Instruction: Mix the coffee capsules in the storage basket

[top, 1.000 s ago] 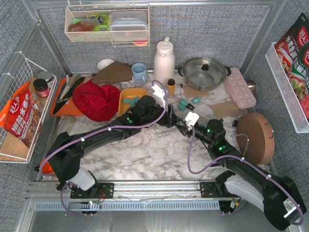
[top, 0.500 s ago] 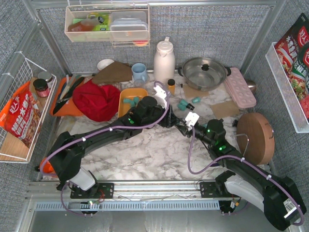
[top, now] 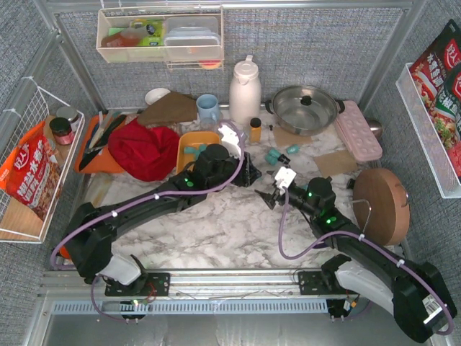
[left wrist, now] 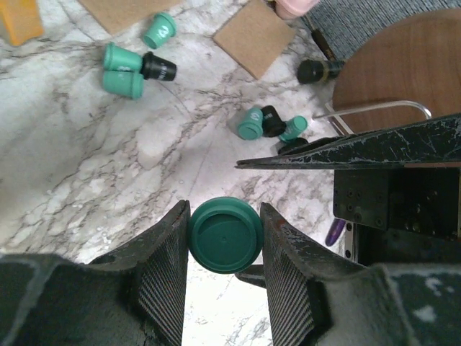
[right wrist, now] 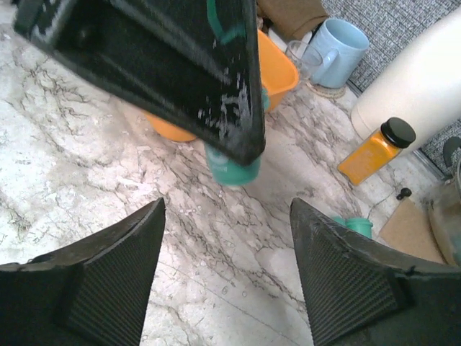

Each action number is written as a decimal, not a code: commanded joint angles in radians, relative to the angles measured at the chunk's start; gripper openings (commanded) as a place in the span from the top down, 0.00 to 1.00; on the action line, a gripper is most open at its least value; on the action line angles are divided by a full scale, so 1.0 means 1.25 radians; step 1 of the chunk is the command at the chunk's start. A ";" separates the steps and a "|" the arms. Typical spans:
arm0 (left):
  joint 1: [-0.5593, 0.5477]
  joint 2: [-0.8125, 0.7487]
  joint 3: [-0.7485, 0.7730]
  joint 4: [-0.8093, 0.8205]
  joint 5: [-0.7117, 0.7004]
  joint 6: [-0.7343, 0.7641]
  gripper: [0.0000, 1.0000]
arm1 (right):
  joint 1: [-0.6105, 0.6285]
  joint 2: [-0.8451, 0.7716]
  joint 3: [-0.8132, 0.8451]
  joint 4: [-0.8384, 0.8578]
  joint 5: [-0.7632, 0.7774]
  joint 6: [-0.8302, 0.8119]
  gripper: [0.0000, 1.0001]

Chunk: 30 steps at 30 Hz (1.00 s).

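My left gripper (left wrist: 225, 216) is shut on a teal coffee capsule (left wrist: 225, 236), pinched between both ribbed pads above the marble. From above, this gripper (top: 248, 173) hangs just right of the orange-yellow storage basket (top: 198, 134), which holds a few teal capsules (top: 191, 151). My right gripper (right wrist: 227, 204) is open and empty, facing the held capsule (right wrist: 232, 171) and the basket (right wrist: 277, 68) behind it. In the top view it (top: 265, 198) sits a little right of and below the left one. Loose teal and black capsules (left wrist: 122, 72) (left wrist: 252, 122) lie on the table.
A red cloth (top: 148, 148) lies left of the basket, with an orange cutting board (top: 101, 155) beyond. Behind stand a blue mug (top: 208, 108), white thermos (top: 245, 90), amber bottle (top: 255, 130) and steel pot (top: 302, 108). A pink egg tray (top: 358, 130) and round wooden board (top: 382, 205) sit right.
The two grippers were touching tip to tip; now they are apart. The right gripper has opened. The left gripper has shifted left toward the basket with the teal capsule.
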 commanded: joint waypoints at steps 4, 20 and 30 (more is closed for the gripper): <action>0.025 -0.037 0.004 -0.075 -0.206 0.021 0.64 | 0.001 0.005 0.012 0.003 0.071 0.017 0.18; 0.284 0.003 -0.087 -0.142 -0.339 -0.061 0.64 | -0.020 0.043 0.105 -0.150 0.454 0.249 0.01; 0.294 0.109 -0.051 -0.196 -0.403 -0.048 0.61 | -0.065 0.057 0.098 -0.186 0.651 0.389 0.03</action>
